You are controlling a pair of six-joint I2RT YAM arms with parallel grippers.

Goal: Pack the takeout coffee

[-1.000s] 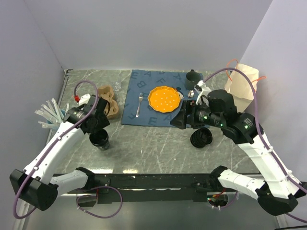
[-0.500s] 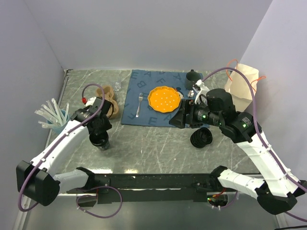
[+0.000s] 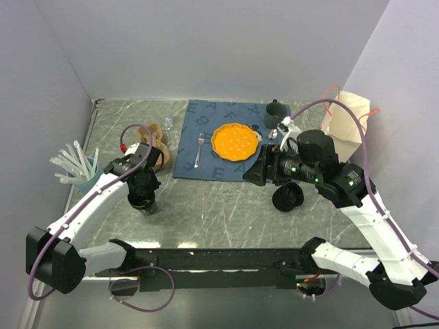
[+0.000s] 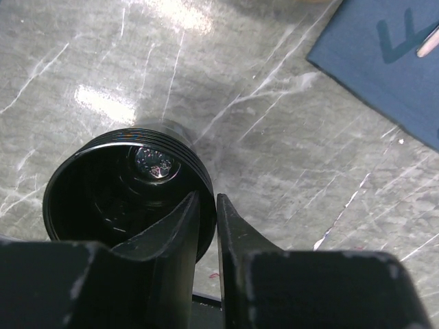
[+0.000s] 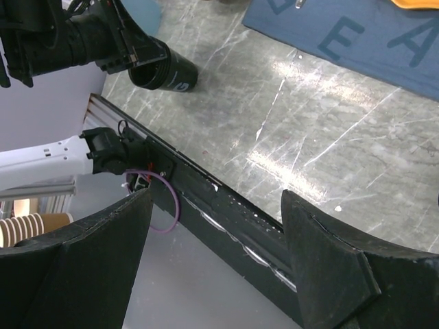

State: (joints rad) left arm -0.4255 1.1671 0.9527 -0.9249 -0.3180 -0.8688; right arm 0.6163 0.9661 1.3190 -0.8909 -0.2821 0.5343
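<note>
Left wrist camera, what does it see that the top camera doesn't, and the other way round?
Only the left wrist view looks down inside the black cup, the left end effector pinching its rim. Only the top view shows the orange plate, black lid, paper bag and right end effector. Both show the cup, blue mat and marble table.

Bright even overhead light, white glare patches on the glossy table (image 4: pixel 110 106), soft shadows, close foregrounds blurred.
</note>
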